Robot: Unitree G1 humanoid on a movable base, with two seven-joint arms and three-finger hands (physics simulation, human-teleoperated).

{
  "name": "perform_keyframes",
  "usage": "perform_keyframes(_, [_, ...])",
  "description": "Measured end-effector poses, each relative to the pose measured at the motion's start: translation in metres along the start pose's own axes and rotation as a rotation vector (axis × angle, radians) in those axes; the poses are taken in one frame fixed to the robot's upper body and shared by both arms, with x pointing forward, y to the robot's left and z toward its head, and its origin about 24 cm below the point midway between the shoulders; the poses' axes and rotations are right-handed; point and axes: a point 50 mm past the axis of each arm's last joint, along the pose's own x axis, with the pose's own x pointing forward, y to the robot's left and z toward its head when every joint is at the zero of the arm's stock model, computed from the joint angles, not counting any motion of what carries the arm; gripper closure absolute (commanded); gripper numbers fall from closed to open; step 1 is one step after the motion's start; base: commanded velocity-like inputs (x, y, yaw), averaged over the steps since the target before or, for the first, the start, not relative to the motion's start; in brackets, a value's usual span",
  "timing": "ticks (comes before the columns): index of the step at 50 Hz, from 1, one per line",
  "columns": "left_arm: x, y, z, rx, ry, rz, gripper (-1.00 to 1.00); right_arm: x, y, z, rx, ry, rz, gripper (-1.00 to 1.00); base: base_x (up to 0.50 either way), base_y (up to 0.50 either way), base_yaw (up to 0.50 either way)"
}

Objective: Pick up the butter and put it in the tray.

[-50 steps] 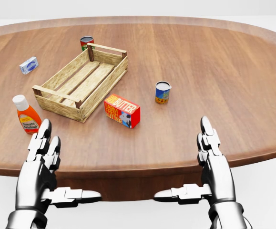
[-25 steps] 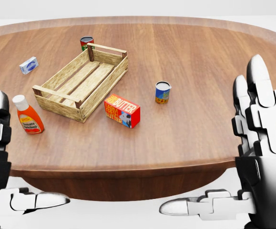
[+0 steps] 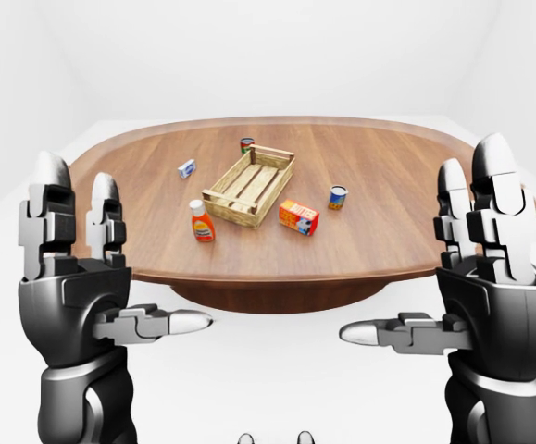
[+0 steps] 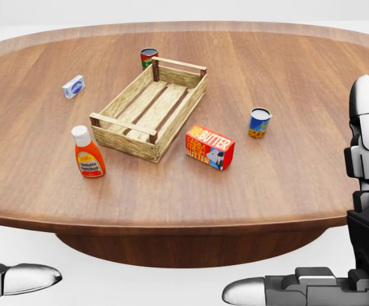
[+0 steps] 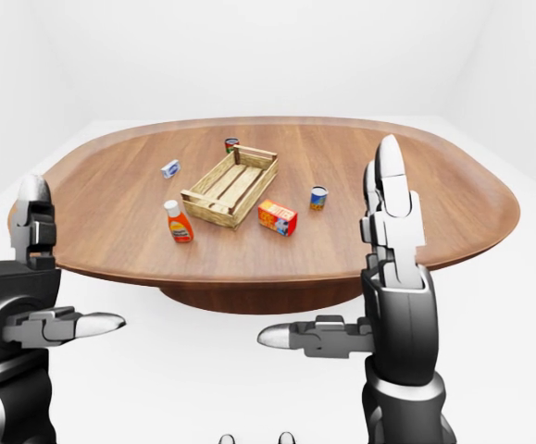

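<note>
The butter point(image 4: 209, 147) is a red and orange box lying on the wooden table point(image 4: 286, 185), just right of the tray's near corner. The tray point(image 4: 181, 113), a slatted wooden crate, stands empty and askew near the table's middle. In the left-eye view both hands are held up short of the table's near edge, palms facing each other. My left hand point(image 3: 129, 250) is open, fingers upright and thumb pointing right. My right hand point(image 3: 416, 250) is open too, its thumb pointing left. Neither hand touches anything.
A ketchup bottle point(image 4: 88, 153) stands left of the tray's near end. A small blue and yellow can point(image 4: 259, 122) stands right of the butter. A red and green can point(image 4: 148, 57) sits behind the tray's far corner, and a small blue-white box point(image 4: 74, 87) lies to its left.
The whole head view has shifted, so the table's things sit further right: the camera moved. Both hands rose and spread apart, and the left one has almost left the head view.
</note>
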Motion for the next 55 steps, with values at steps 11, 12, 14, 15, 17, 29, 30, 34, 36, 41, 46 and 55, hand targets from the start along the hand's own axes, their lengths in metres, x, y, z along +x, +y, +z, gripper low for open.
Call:
perform_keyframes(11, [0.0, 0.0, 0.005, -0.004, -0.023, 0.002, -1.0, 0.0, -0.001, 0.002, -0.003, -0.008, -0.004, -1.0, 0.0, 0.5, 0.0])
perform_keyframes(12, [0.0, 0.0, 0.005, -0.004, -0.023, 0.002, -1.0, 0.0, -0.001, 0.002, -0.003, -0.008, -0.004, -1.0, 0.0, 0.5, 0.0])
perform_keyframes(14, [0.0, 0.0, 0.006, -0.005, -0.025, 0.002, -1.0, 0.0, -0.001, 0.002, -0.002, -0.008, -0.005, -1.0, 0.0, 0.5, 0.0])
perform_keyframes(15, [0.0, 0.0, 0.006, -0.005, -0.026, 0.002, -1.0, 0.0, -0.001, 0.002, -0.002, -0.008, -0.005, -1.0, 0.0, 0.5, 0.0])
perform_keyframes(17, [0.0, 0.0, 0.007, -0.005, -0.029, 0.002, -1.0, 0.0, -0.001, 0.002, -0.002, -0.008, -0.006, -1.0, 0.0, 0.5, 0.0])
perform_keyframes(29, [0.0, 0.001, 0.008, -0.003, -0.036, 0.003, -1.0, 0.001, -0.003, 0.004, 0.026, -0.026, -0.037, -1.0, 0.0, 0.08, 0.0])
perform_keyframes(30, [0.0, 0.001, 0.008, -0.004, -0.037, 0.003, -1.0, 0.002, -0.003, 0.004, 0.027, -0.029, -0.037, -1.0, 0.0, 0.0, 0.0])
perform_keyframes(34, [0.0, 0.001, 0.009, -0.006, -0.038, 0.003, -1.0, 0.002, -0.003, 0.006, 0.029, -0.035, -0.034, -1.0, 0.27, 0.13, 0.0])
perform_keyframes(36, [0.0, 0.001, 0.009, -0.006, -0.038, 0.003, -1.0, 0.002, -0.003, 0.006, 0.028, -0.036, -0.031, -1.0, 0.5, 0.22, 0.0])
perform_keyframes(41, [0.0, 0.001, 0.009, -0.006, -0.04, 0.002, -1.0, 0.002, -0.002, 0.006, 0.027, -0.035, -0.028, -1.0, 0.5, 0.2, 0.0])
perform_keyframes(46, [0.0, 0.001, 0.01, -0.006, -0.043, 0.002, -1.0, 0.001, -0.003, 0.006, 0.03, -0.033, -0.031, -1.0, 0.5, 0.17, 0.0])
perform_keyframes(55, [0.0, 0.001, 0.011, -0.009, -0.049, 0.003, -1.0, 0.001, -0.005, 0.005, 0.041, -0.029, -0.045, -1.0, 0.5, 0.1, 0.0])
